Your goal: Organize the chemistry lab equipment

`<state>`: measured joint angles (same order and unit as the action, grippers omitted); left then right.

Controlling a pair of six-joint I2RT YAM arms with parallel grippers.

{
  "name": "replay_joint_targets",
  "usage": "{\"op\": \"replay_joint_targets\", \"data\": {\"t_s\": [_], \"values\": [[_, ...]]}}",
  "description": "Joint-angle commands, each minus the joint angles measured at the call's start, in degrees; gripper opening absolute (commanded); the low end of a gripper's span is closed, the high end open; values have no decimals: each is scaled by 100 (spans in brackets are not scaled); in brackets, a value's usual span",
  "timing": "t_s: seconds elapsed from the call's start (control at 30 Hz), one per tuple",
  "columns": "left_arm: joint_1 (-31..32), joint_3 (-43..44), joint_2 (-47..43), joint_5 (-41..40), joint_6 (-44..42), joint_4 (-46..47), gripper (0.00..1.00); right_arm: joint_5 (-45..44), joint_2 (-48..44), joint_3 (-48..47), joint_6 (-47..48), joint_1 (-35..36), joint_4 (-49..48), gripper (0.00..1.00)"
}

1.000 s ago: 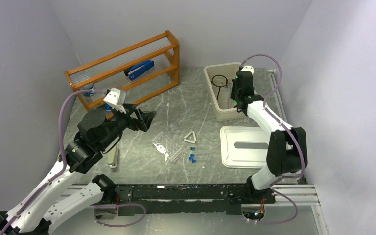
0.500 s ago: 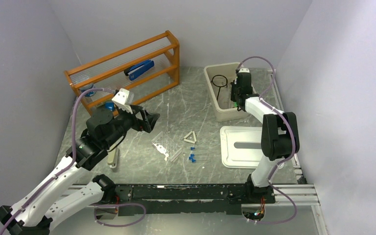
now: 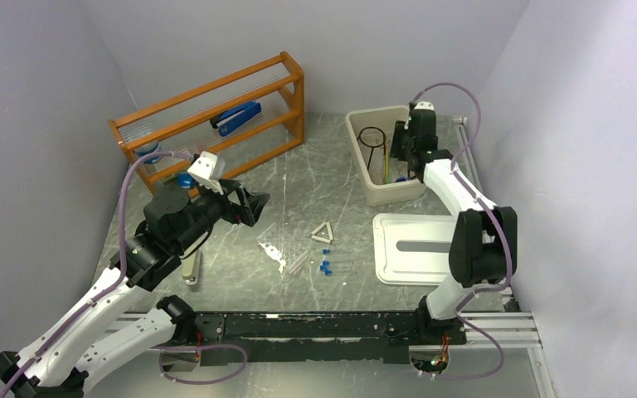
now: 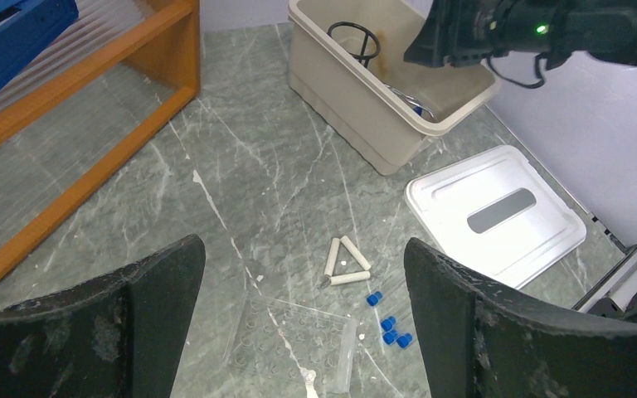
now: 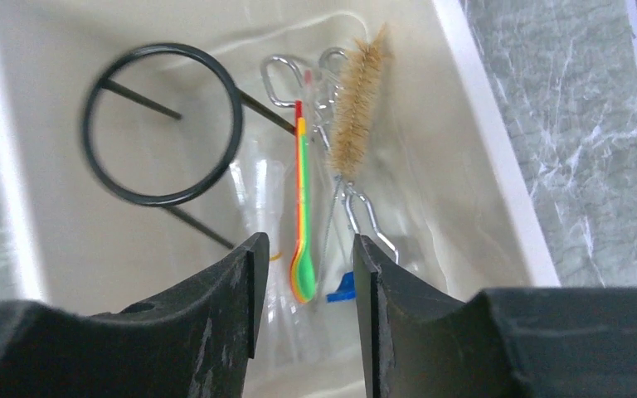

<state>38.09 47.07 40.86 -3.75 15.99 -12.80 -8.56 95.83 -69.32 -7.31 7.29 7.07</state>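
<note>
The white triangle (image 4: 332, 257), clear blue-capped tubes (image 4: 388, 325) and clear plastic tube rack (image 4: 294, 344) lie loose mid-surface (image 3: 299, 178). The black wire ring stand (image 5: 141, 98), metal tongs (image 5: 357, 211) and a bristle brush (image 5: 355, 91) sit in the beige bin (image 5: 481, 149). The right tool (image 5: 305, 249) hovers over the bin, narrowly parted and empty. The left tool (image 4: 303, 247) gapes wide and empty above the rack.
</note>
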Motion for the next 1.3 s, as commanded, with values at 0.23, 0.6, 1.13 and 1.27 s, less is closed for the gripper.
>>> {"op": "replay_joint_targets", "data": {"t_s": [0.23, 0.6, 1.13, 1.27], "values": [[-20, -58, -79, -97, -47, 20, 93, 302, -1402, -395, -983, 1283, 1665, 50], [-21, -49, -41, -565, -12, -98, 94, 36, -1172, 728, -1383, 3259, 1645, 53], [-21, -151, 43, 321, -24, 315, 94, -429, 279, 1342, -1847, 3814, 943, 45], [-21, -139, 57, 233, -46, 243, 94, -472, 601, 1279, -1844, 3833, 876, 37]]}}
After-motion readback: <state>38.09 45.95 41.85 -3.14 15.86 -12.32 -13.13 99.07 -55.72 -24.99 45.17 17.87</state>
